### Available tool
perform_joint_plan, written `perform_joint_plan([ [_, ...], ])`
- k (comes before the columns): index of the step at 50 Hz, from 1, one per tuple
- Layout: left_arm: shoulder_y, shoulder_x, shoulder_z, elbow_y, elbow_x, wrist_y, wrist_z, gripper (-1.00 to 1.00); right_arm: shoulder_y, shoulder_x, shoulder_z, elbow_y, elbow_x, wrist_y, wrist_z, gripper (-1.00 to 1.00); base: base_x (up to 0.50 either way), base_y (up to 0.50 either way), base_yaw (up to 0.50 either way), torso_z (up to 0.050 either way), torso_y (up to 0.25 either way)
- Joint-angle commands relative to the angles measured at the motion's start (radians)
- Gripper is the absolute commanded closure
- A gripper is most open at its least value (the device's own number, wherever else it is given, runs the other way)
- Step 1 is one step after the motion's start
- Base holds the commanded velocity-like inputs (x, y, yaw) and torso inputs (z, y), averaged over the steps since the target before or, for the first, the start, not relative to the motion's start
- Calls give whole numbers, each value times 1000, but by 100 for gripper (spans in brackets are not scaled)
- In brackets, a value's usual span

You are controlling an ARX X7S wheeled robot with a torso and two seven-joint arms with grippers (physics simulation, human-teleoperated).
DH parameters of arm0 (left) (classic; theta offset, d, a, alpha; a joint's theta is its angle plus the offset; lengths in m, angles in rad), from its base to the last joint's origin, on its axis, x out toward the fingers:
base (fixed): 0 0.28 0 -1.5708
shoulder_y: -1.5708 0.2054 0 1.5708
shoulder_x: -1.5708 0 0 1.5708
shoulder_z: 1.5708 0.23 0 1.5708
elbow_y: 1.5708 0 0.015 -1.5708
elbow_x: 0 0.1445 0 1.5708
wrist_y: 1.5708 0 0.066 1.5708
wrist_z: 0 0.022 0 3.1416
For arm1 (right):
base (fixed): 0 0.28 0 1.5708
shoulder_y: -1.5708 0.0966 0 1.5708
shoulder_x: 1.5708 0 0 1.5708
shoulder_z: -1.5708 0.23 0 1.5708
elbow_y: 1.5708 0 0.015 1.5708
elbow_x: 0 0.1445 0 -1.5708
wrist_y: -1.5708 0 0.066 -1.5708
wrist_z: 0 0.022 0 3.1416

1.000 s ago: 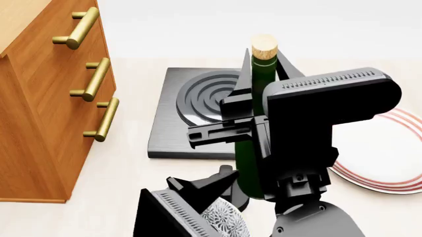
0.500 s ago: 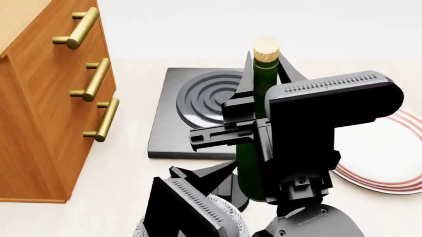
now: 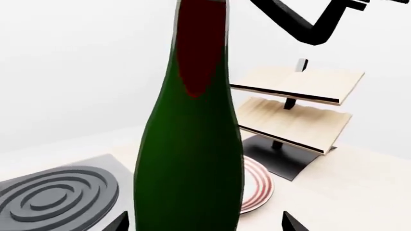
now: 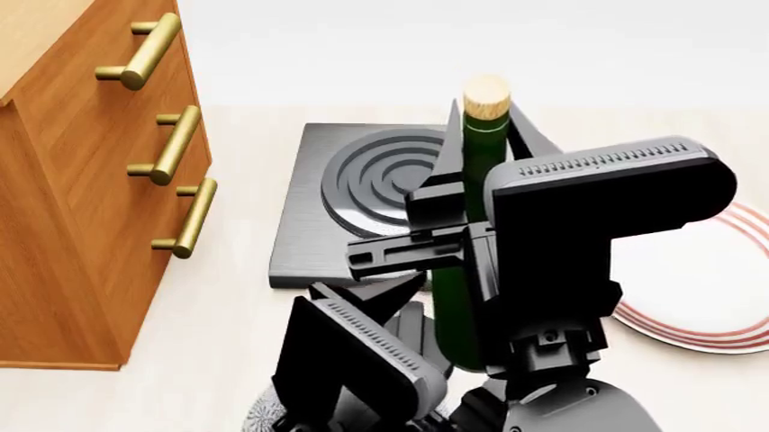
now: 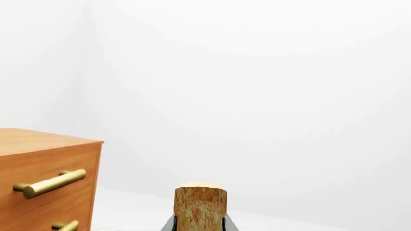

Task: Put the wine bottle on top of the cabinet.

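A: Checking geometry. Wine bottle (image 4: 465, 225) stands upright, long axis vertical, held off the table in the right pincer (image 4: 463, 193), whose jaws are clamped around the neck. Cabinet (image 4: 72, 189) sits to the robot's left, its top above the cork, so the move is up, then left.

B: Left pincer (image 4: 397, 310)?

A: Just beside the bottle's lower body, jaws spread either side in its wrist view, not gripping that I can see. Contact: can't tell.

B: Blind spots?

A: Bottle base hidden behind the arms. Cabinet top mostly cut off. Right wrist view shows only the cork (image 5: 200, 206) of the bottle, plus part of the cabinet and the wall.
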Motion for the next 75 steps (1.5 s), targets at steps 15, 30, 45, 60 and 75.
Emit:
perform_joint_plan([
  [15,-70,44,41,-130,45,60,-21,-100,-19,10,1,-27,-17,-14,-2,100,0,0,0,1,1],
  [30,-42,42,57,-177,36,136,-27,100,-17,14,3,-28,-12,-11,5,100,0,0,0,0,1],
  [45,-44,35,72,-180,22,154,-41,100,-15,19,1,-28,-8,-10,8,100,0,0,0,0,1],
  [60,-48,28,89,-178,1,174,-44,100,-23,15,12,-31,18,-15,5,-100,0,0,0,1,1],
  [75,-64,19,92,-187,-5,193,-60,100,-66,42,18,-146,41,28,39,-100,0,0,0,0,1],
])
